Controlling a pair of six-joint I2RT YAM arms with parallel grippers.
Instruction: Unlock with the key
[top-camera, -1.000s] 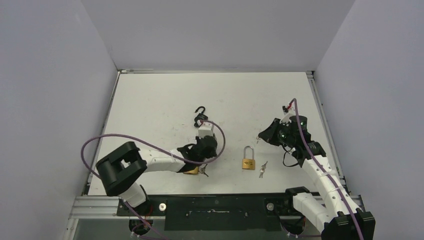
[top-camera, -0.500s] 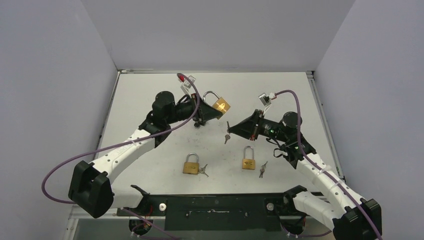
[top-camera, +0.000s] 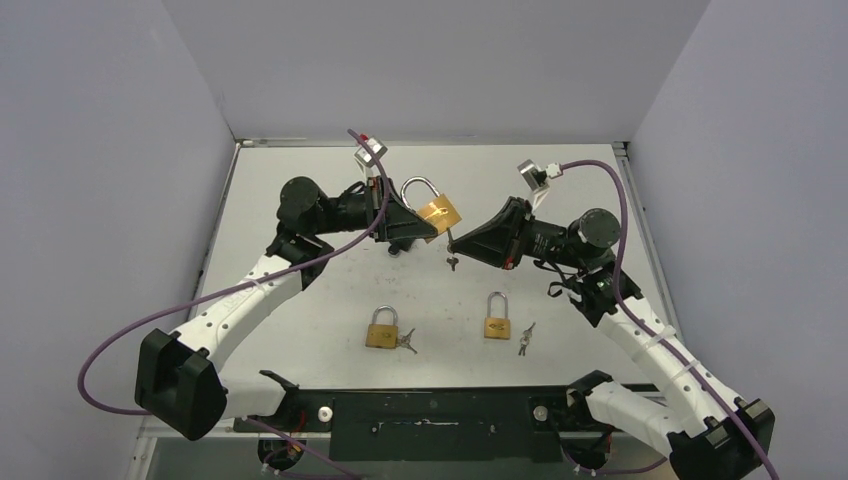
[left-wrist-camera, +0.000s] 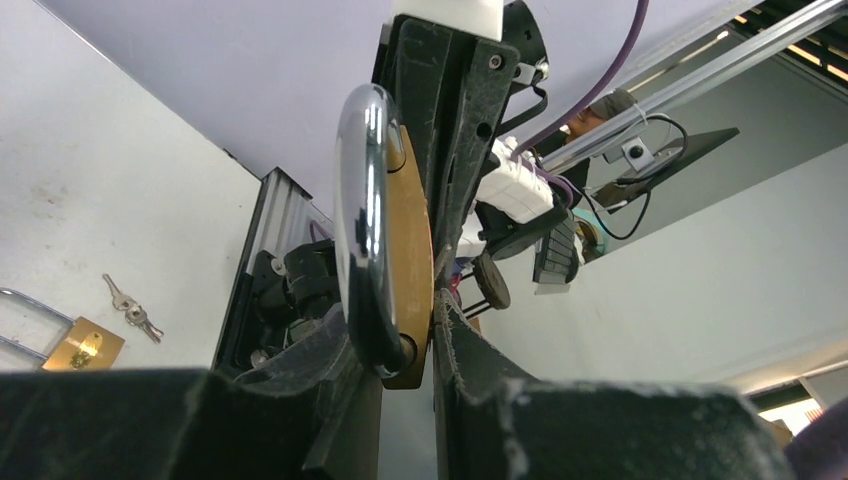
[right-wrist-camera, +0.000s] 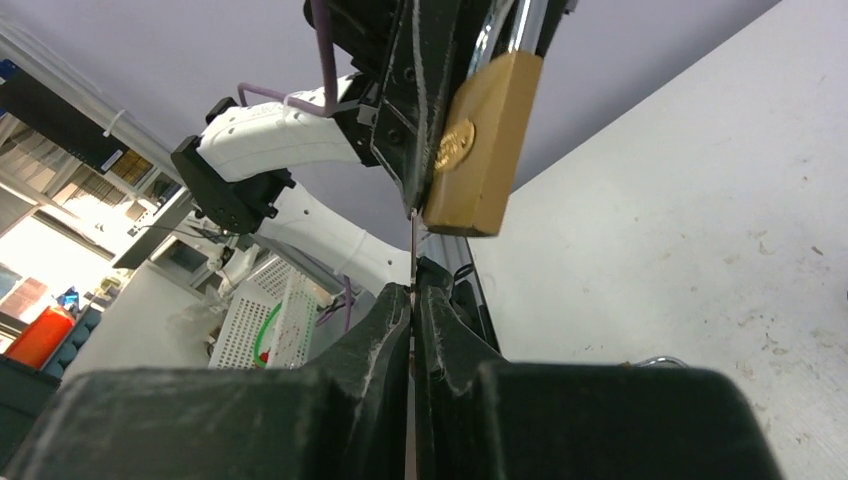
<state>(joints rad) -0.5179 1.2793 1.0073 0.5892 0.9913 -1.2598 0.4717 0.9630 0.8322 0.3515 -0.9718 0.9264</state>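
Note:
My left gripper (top-camera: 420, 226) is shut on a brass padlock (top-camera: 438, 213) with a silver shackle and holds it in the air above the table's middle. The padlock also shows edge-on in the left wrist view (left-wrist-camera: 405, 270), clamped between the fingers. My right gripper (top-camera: 462, 243) is shut on a thin key (right-wrist-camera: 412, 250). In the right wrist view the key's tip reaches up to the bottom edge of the padlock (right-wrist-camera: 480, 150). A spare key on the same ring hangs below (top-camera: 453, 263).
Two more brass padlocks lie on the white table near the front: one (top-camera: 381, 330) with keys (top-camera: 406, 342) beside it, one (top-camera: 496, 320) with keys (top-camera: 524, 338) to its right. Grey walls enclose the table.
One second ago the left arm was low by the near padlock and the right arm was drawn back. Both have risen; the held padlock and key have come together at mid-table.

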